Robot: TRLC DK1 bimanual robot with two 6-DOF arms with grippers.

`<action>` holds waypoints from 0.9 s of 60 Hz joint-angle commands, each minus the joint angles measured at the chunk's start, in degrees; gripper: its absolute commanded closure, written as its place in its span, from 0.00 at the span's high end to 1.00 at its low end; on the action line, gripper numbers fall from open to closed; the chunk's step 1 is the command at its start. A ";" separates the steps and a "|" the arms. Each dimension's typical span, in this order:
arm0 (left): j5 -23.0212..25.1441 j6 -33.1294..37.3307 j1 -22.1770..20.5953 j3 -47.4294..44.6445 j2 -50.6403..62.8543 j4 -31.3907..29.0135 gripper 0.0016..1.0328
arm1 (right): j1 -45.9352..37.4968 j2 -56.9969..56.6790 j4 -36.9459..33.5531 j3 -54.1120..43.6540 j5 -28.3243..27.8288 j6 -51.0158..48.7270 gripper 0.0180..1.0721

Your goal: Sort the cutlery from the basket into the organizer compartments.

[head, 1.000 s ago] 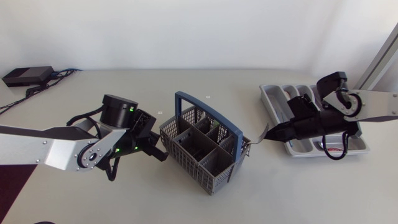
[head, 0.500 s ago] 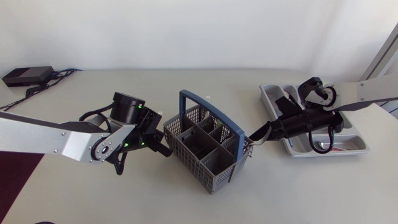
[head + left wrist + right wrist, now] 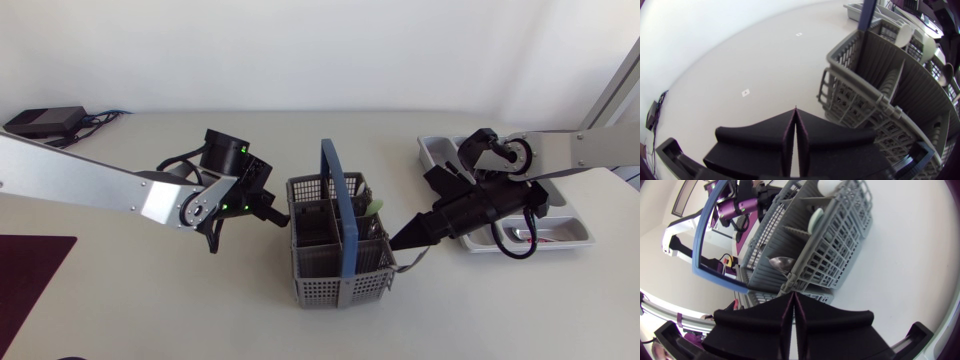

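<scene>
Basket [image 3: 330, 290] sits between closed left tool [image 3: 283, 218] and closed right tool [image 3: 394, 245], organizer [image 3: 437, 152] just beyond.

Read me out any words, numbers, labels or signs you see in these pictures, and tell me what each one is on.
No text can be read anywhere.
Two small white tags on the table: a dark mark on each, too small to read.
The basket and the organizer: no print visible.

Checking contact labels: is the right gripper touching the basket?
Touching. The right wrist view shows the right gripper's shut fingertips meeting the basket's grey wall, with no gap between them.
</scene>
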 commanded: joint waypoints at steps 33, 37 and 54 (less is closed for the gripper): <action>10.87 7.23 7.23 -8.20 -20.45 -11.59 0.03 | -2.06 -12.07 15.55 -6.55 13.50 5.65 0.05; 14.83 9.60 7.14 -10.39 -25.73 -17.75 0.03 | -1.80 -11.28 19.24 -6.11 16.05 7.41 0.05; 22.65 16.11 1.08 -16.99 -36.01 -32.69 0.03 | -2.41 -1.70 25.40 1.19 19.04 11.28 0.05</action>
